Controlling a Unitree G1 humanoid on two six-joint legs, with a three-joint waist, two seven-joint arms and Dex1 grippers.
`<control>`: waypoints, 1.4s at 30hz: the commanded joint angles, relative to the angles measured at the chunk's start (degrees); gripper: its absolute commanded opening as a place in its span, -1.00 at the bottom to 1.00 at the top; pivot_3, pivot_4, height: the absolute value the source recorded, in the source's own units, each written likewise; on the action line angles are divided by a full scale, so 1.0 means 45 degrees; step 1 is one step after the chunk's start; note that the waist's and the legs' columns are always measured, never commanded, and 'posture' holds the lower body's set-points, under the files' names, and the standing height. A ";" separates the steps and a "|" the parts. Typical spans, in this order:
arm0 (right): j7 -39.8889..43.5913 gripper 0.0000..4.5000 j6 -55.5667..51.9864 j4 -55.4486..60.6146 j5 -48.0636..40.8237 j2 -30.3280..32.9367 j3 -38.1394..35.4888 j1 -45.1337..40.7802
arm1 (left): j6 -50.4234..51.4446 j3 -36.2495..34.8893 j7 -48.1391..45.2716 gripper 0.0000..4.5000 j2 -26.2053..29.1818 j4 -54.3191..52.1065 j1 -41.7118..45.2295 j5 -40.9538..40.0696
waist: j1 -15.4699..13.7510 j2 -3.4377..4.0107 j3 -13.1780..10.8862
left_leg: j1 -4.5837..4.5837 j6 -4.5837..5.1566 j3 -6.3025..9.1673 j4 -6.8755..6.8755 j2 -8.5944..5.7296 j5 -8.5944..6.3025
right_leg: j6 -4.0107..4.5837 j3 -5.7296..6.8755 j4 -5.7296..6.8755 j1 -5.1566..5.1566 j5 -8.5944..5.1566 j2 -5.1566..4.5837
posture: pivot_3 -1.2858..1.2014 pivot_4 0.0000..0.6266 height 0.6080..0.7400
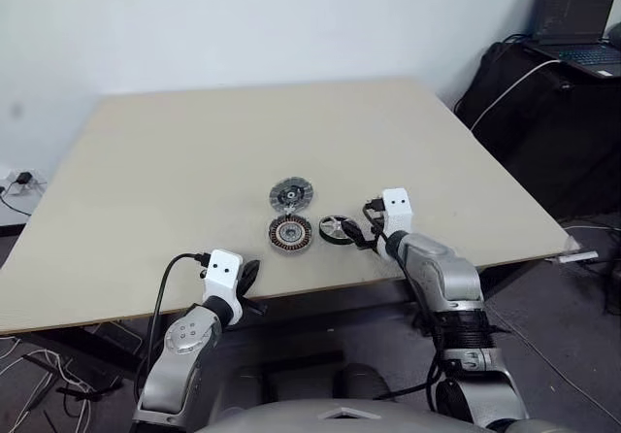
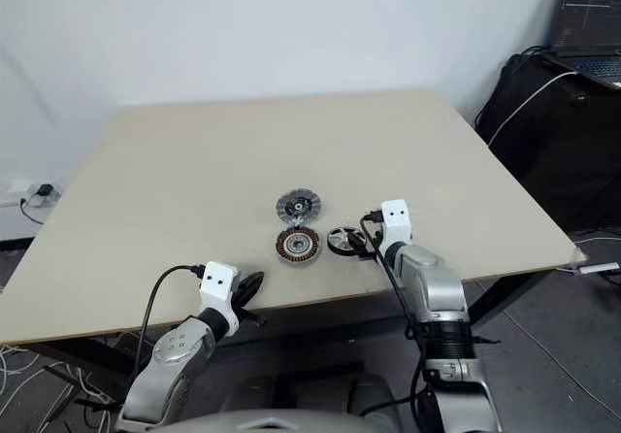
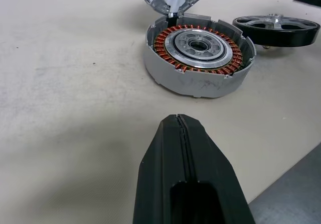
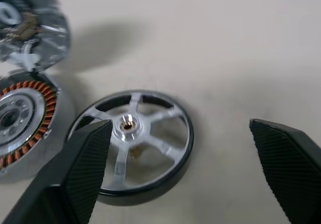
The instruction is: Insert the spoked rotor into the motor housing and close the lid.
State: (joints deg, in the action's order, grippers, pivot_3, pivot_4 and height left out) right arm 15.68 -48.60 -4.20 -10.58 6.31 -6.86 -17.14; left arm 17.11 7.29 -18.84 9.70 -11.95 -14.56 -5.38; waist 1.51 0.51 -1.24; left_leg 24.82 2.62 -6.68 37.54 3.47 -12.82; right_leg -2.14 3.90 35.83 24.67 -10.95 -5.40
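The spoked rotor [image 1: 336, 228], a silver wheel with a dark rim, lies flat on the table just right of the motor housing [image 1: 290, 234]. Copper windings ring the housing's pale centre [image 3: 199, 45]. The grey lid [image 1: 290, 196] sits right behind the housing, inner face up. My right gripper [image 4: 180, 128] is open over the rotor [image 4: 134, 146], one finger [image 4: 88, 156] in front of the rotor's near-left rim and the other off to its right. It holds nothing. My left gripper [image 3: 183, 148] is shut and empty, at the table's near edge [image 1: 249, 276], short of the housing.
The beige table [image 1: 194, 142] stretches bare to the back and both sides. Its front edge runs just below the parts. Beyond the right corner, a laptop [image 1: 582, 25] sits on a black bag. Cables and a power strip [image 1: 19, 183] lie on the floor at left.
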 commanded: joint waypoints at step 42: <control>-0.4447 -0.57 -0.4664 -0.0929 -0.5976 -0.2917 -0.6369 -0.1806 | 0.0117 0.0032 0.0041 -1.00 0.0213 -0.0537 0.0008 0.0015 | 0.0142 0.0071 -0.0039 | 0.0006 0.0001 0.0006 -0.0032 -0.0001 -0.0001 | 0.0001 0.0004 -0.0018 0.0011 -0.0001 -0.0002 | 0.03 -1.00 1.00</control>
State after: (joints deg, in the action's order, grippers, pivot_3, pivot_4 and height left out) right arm -4.03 -70.04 -9.35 -36.40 -6.52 -35.59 -24.81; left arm 18.12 7.32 -18.76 10.46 -11.95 -15.01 -5.19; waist 2.15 0.83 -1.42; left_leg 24.85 2.63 -6.66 37.39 3.47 -12.82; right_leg -2.14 3.92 35.75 24.72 -10.95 -5.41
